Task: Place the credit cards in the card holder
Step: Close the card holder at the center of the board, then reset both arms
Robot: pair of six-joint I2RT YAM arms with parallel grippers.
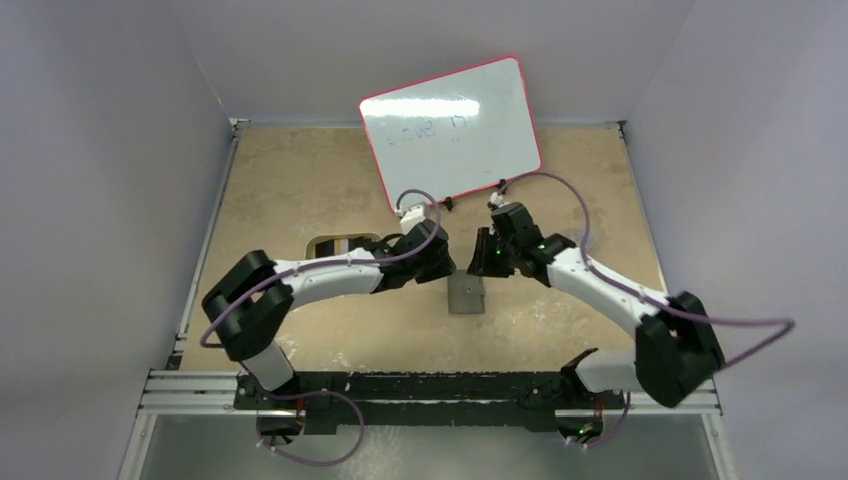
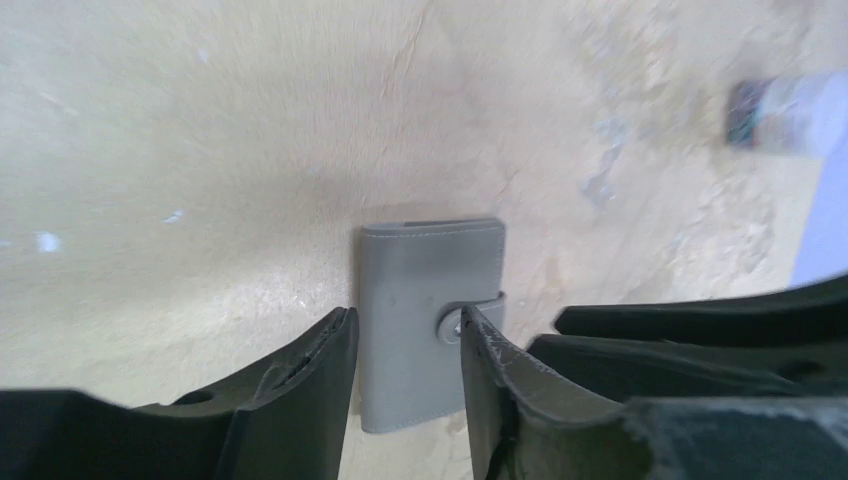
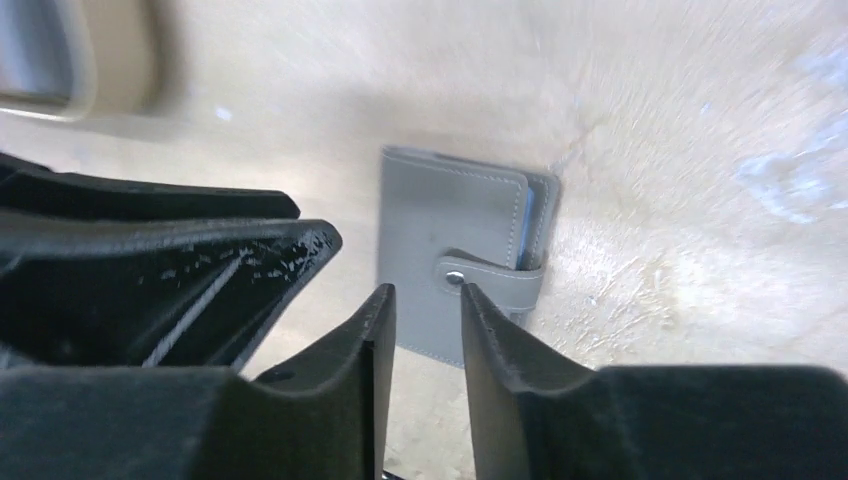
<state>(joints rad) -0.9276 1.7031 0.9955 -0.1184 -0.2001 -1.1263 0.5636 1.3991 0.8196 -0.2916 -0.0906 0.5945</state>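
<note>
Our left gripper (image 2: 406, 315), half-parted, and right gripper (image 3: 425, 292), barely parted, are hovering over the clasped card holder (image 2: 420, 270), centred between desk (image 1: 300, 180) edges, likely to draw back from it.

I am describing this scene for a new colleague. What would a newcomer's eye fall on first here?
First, the closed grey card holder lying flat at the middle of the table, its tab snapped shut. The left tool and the right tool hover open over it from either side, holding nothing. Behind them, a red-rimmed whiteboard sits askew at the far edge.
</note>
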